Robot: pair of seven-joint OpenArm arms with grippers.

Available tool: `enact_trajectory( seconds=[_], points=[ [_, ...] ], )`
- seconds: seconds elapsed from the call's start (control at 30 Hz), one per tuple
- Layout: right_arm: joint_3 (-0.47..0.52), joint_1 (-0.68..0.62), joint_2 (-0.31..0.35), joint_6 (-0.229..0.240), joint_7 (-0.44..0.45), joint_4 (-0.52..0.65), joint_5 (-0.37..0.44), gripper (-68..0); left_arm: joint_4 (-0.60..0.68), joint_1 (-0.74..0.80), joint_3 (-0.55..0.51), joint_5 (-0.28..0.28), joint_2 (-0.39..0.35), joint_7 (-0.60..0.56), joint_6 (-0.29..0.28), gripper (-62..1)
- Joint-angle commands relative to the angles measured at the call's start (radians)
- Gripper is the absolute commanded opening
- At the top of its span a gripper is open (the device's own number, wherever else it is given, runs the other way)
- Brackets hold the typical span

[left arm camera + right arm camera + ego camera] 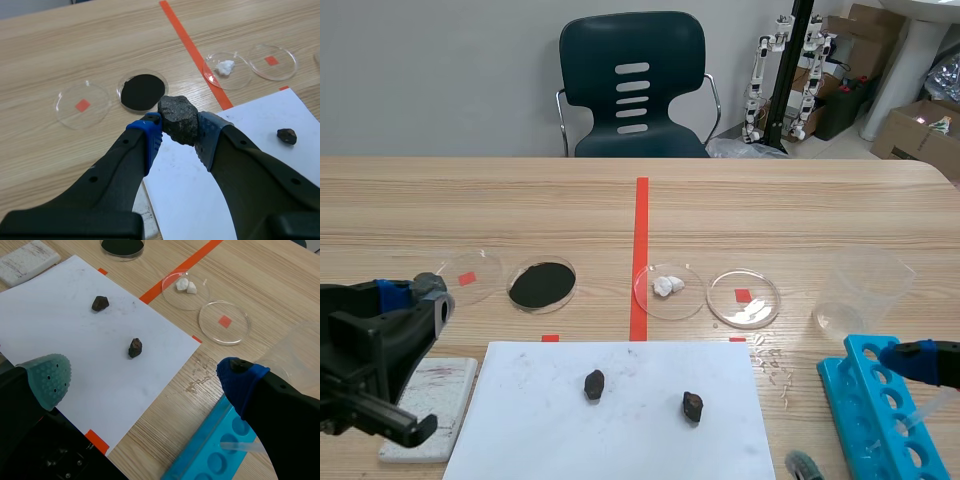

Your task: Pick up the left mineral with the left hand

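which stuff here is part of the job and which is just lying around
Job: left gripper, shut on the held mineral.
Lying about: paper, loose mineral, second loose mineral, black powder dish, white-lump dish, beaker, blue rack.

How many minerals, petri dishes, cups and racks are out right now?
Minerals: 3, counting the held mineral in the left end effector
Petri dishes: 4
Clear cup: 1
Blue tube rack: 1
Total: 9
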Motion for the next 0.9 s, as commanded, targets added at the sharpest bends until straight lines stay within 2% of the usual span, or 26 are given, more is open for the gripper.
enact_trajectory(
  seconds=[0.0, 0.03, 0.17, 0.87],
  points=[
    [0.003, 0.006, 0.005, 0.000, 0.018, 0.013, 0.011, -6.5, 0.021, 0.019, -0.013, 0.002, 0.004, -0.055, -0.028, -48.3],
    [0.003, 0.006, 0.005, 0.000, 0.018, 0.013, 0.011, -6.5, 0.021, 0.039, -0.029, 0.001, 0.004, -0.093, -0.055, -48.3],
    [0.003, 0.006, 0.005, 0.000, 0.018, 0.013, 0.011, -6.5, 0.020, 0.076, -0.055, 0.004, 0.004, -0.171, -0.104, -48.3],
    [0.003, 0.006, 0.005, 0.000, 0.018, 0.013, 0.011, -6.5, 0.020, 0.079, -0.062, 0.001, -0.009, -0.177, -0.106, -48.3]
  ],
)
